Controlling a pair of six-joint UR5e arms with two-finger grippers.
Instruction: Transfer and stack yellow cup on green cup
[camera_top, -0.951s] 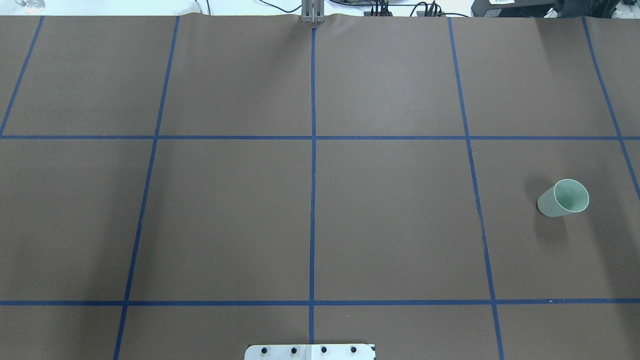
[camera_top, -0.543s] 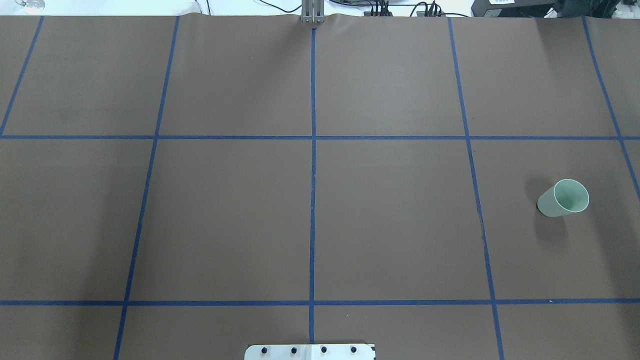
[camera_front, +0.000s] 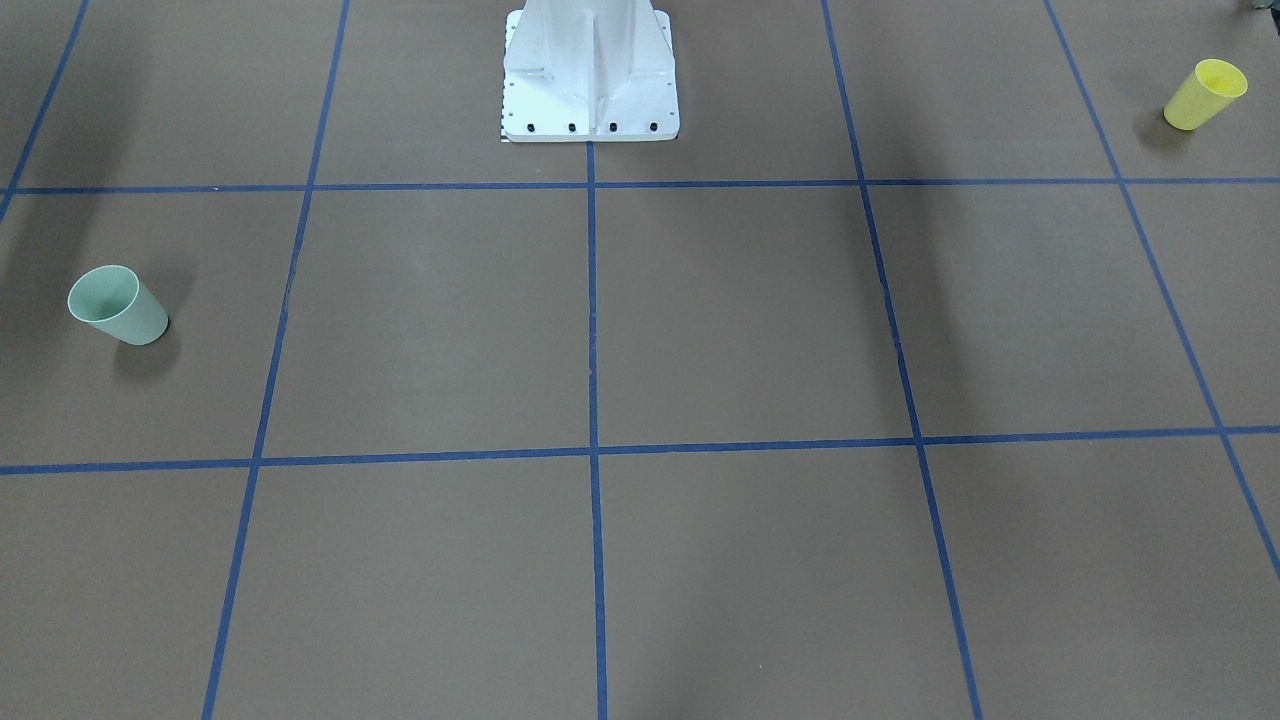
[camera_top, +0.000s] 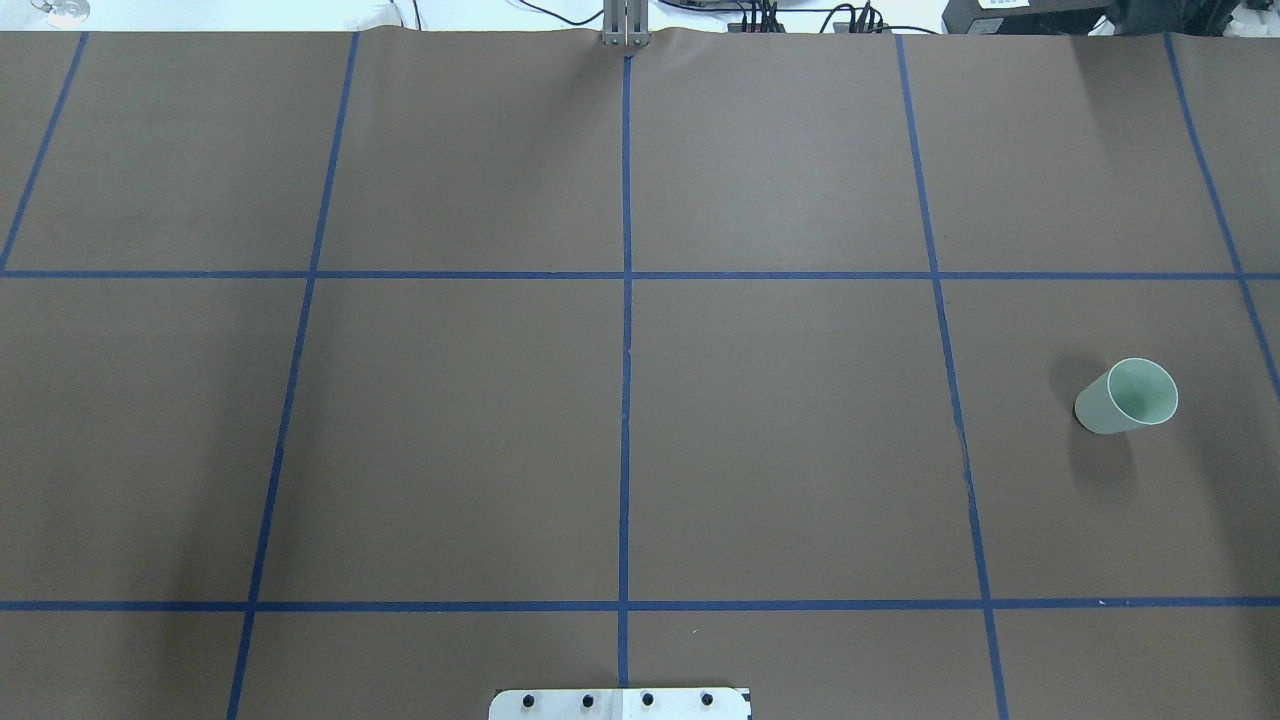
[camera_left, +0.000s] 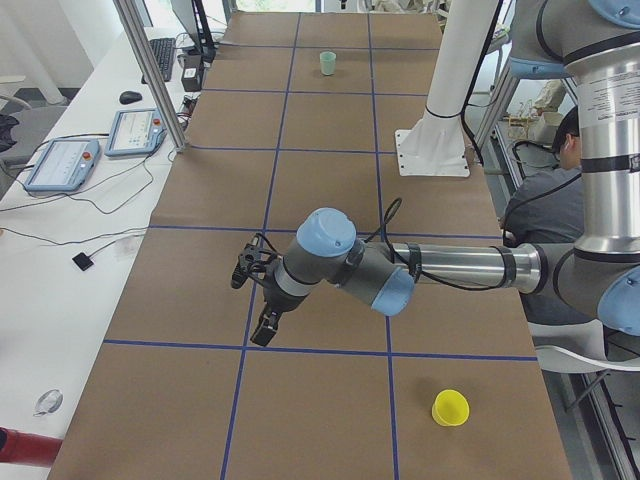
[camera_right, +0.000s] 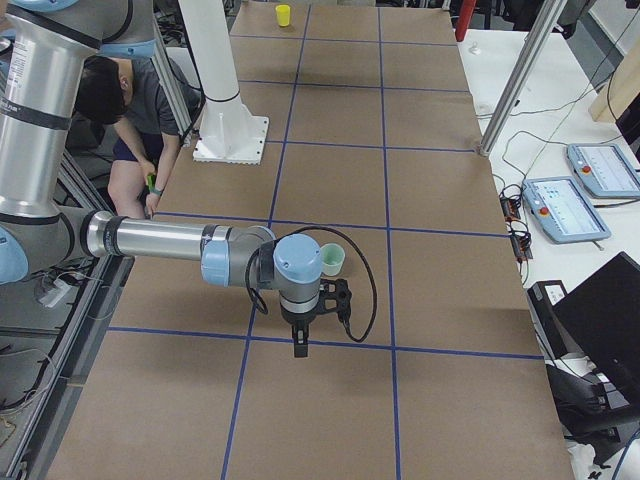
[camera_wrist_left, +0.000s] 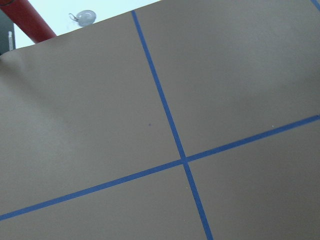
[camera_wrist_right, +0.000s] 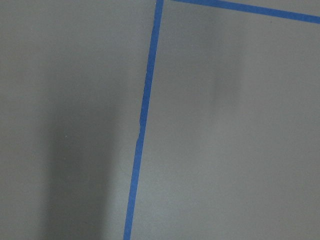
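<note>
Table (camera_top: 450, 420): covered in brown paper and marked into squares with blue tape. White pedestal (camera_front: 590, 70): bolted at the robot's edge on the centre line. Left arm (camera_left: 440, 265): stretched out level above the table, with the left gripper (camera_left: 265, 326) pointing down over a tape line. Only the side camera shows it, so I cannot tell how its jaws stand. Right arm (camera_right: 160, 240): reaches out in the same way, with the right gripper (camera_right: 300, 342) pointing down near a tape line. Its jaw state likewise cannot be determined. A person (camera_right: 120, 110) sits bent forward behind the pedestal. Green cup (camera_top: 1127, 397): upright, mouth up, in the middle row on the robot's right, standing free with nothing touching it. Yellow cup (camera_front: 1205, 94): upright, mouth up, at the robot's far left in the row nearest the base. It is well apart from the left gripper and at the opposite end of the table from the green cup.
</note>
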